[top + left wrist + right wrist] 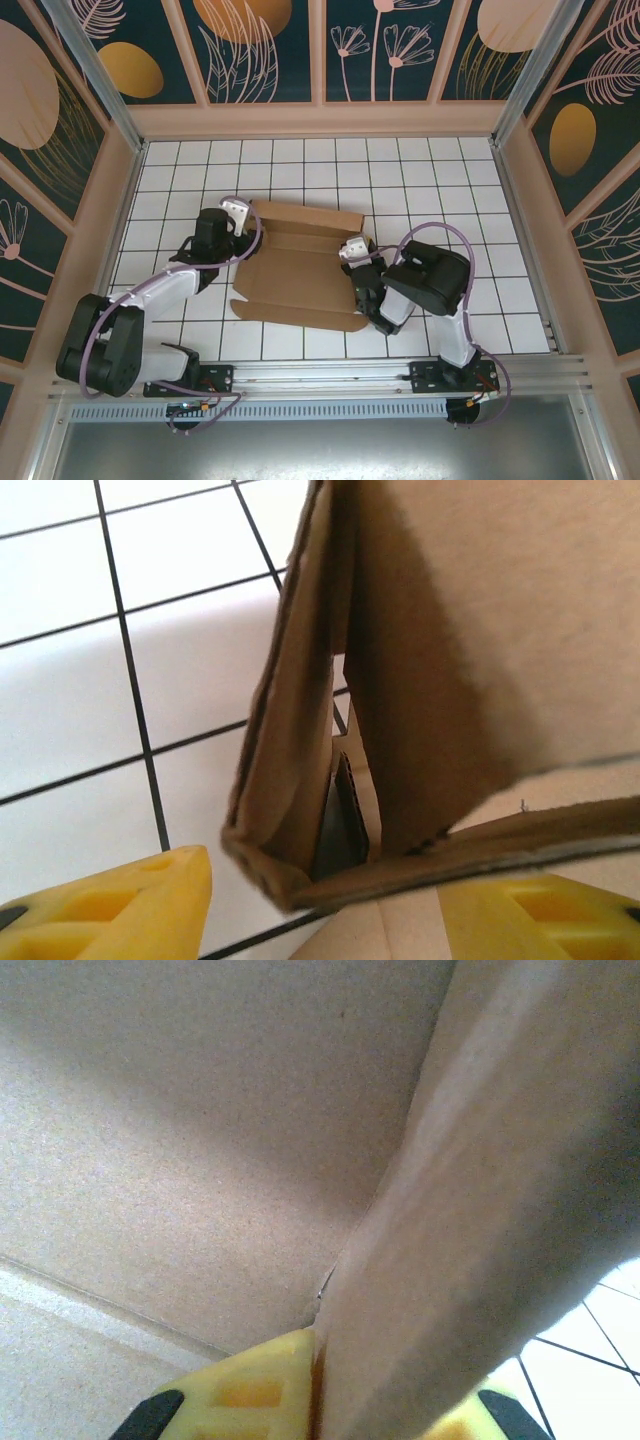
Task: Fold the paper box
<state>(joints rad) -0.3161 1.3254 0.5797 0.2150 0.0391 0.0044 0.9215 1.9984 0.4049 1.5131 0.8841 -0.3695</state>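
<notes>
The paper box point(295, 280) is plain brown cardboard lying partly folded in the middle of the white tiled table, its long flaps spread front and back. My left gripper point(238, 222) is at the box's left end. In the left wrist view it point(325, 880) is open, its yellow fingers point(130, 910) wide apart on either side of a raised, doubled corner of the box point(300, 750). My right gripper point(355, 255) is at the box's right end. Close up, it point(370, 1390) is shut on an upright cardboard flap point(470, 1220), with the box's inner panel point(180, 1130) behind.
Wooden walls point(320, 118) enclose the tiled table point(450, 180) on the back and both sides. A metal rail point(330, 375) runs along the near edge by the arm bases. Bare tiles lie behind and to the right of the box.
</notes>
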